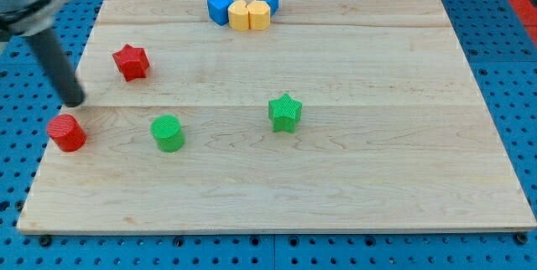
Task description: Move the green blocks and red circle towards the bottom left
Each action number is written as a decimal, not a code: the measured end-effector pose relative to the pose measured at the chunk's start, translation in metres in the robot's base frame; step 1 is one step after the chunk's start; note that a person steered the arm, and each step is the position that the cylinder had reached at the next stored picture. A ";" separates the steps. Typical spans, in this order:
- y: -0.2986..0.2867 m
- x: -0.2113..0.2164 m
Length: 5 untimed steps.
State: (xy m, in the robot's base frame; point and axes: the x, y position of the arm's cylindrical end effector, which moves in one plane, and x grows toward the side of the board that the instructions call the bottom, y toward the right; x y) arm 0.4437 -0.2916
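The red circle block sits at the board's left edge, about halfway down. My tip is just above it toward the view's top, close to it; I cannot tell if they touch. The green circle block lies to the right of the red circle. The green star block lies near the board's middle.
A red star block lies to the upper right of my tip. Two blue blocks and two yellow blocks cluster at the top edge. The wooden board rests on a blue pegboard surface.
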 end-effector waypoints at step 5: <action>0.172 0.047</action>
State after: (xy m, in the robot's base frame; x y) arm 0.4902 -0.1201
